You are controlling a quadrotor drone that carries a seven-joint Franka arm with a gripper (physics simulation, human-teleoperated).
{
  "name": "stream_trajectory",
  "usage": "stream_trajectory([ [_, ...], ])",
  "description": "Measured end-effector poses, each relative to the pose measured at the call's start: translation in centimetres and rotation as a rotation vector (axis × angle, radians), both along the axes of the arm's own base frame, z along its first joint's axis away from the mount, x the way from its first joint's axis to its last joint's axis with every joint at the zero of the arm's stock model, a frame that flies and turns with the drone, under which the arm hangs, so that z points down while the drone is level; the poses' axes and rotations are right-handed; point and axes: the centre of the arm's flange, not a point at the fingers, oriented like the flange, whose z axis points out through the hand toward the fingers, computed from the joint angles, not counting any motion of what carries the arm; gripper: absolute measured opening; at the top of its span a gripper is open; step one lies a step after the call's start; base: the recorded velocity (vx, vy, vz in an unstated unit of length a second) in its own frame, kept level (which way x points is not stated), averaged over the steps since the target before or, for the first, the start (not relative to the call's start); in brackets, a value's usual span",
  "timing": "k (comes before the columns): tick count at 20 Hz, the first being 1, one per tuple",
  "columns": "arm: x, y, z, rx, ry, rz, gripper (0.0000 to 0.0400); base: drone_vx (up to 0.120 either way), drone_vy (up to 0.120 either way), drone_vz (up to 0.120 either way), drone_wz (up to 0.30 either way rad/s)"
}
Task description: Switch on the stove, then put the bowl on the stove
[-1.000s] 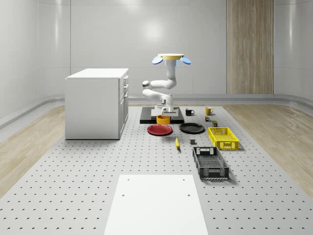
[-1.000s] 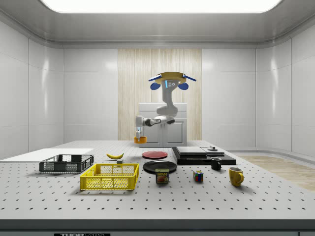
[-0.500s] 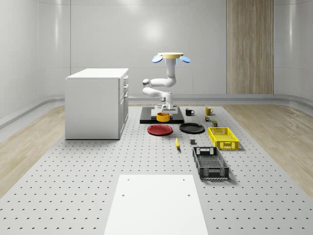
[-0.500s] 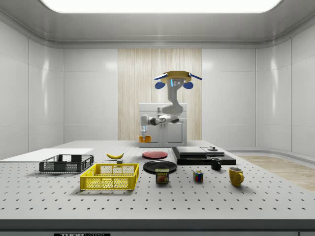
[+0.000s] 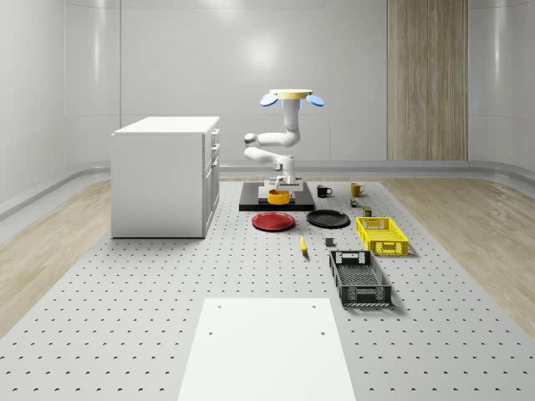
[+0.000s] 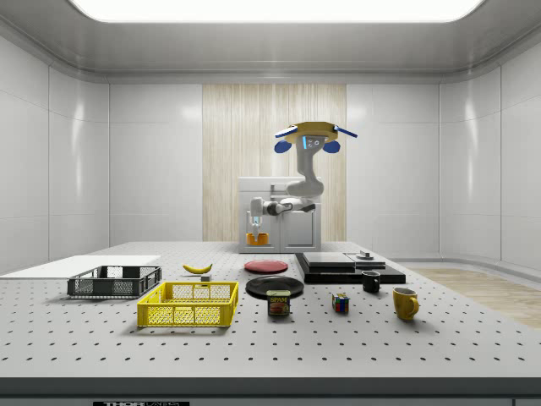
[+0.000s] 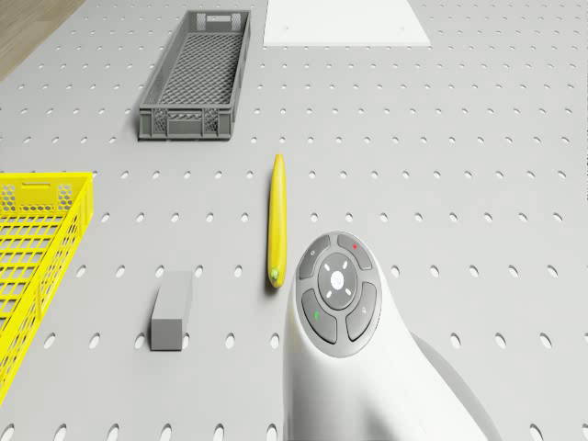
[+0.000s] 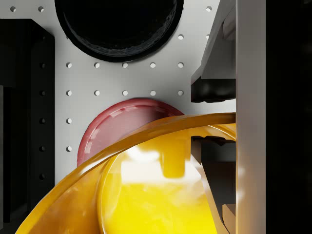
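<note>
Bowl [image 8: 161, 190] rim clamped between fingers [image 8: 212, 90], held above red plate [image 8: 117, 124]; drone [image 5: 291, 97] hovering.

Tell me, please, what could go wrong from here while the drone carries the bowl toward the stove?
1. The gripper pinches the orange bowl by its rim alone, with the bowl tilted in the wrist view, so it may slip or swing out while airborne.
2. The bowl hangs above the red plate, short of the stove; a drop here would hit the plate.
3. The drone hovers with its arm stretched sideways, so sway could set the bowl down off-centre.
</note>
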Motion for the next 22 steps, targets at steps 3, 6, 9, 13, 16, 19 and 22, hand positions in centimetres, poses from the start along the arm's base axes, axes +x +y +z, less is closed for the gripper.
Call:
stream_trajectory([
  [3,0.0,0.0,0.0,0.0,0.0,0.0,0.01,-0.12,0.0,0.0,0.0],
  [6,0.0,0.0,0.0,0.0,0.0,0.0,0.01,-0.12,0.0,0.0,0.0],
  [9,0.0,0.0,0.0,0.0,0.0,0.0,0.01,-0.12,0.0,0.0,0.0],
  [13,0.0,0.0,0.0,0.0,0.0,0.0,0.01,-0.12,0.0,0.0,0.0],
  [16,0.0,0.0,0.0,0.0,0.0,0.0,0.01,-0.12,0.0,0.0,0.0],
  [19,0.0,0.0,0.0,0.0,0.0,0.0,0.01,-0.12,0.0,0.0,0.0],
  [22,0.0,0.0,0.0,0.0,0.0,0.0,0.01,-0.12,0.0,0.0,0.0],
])
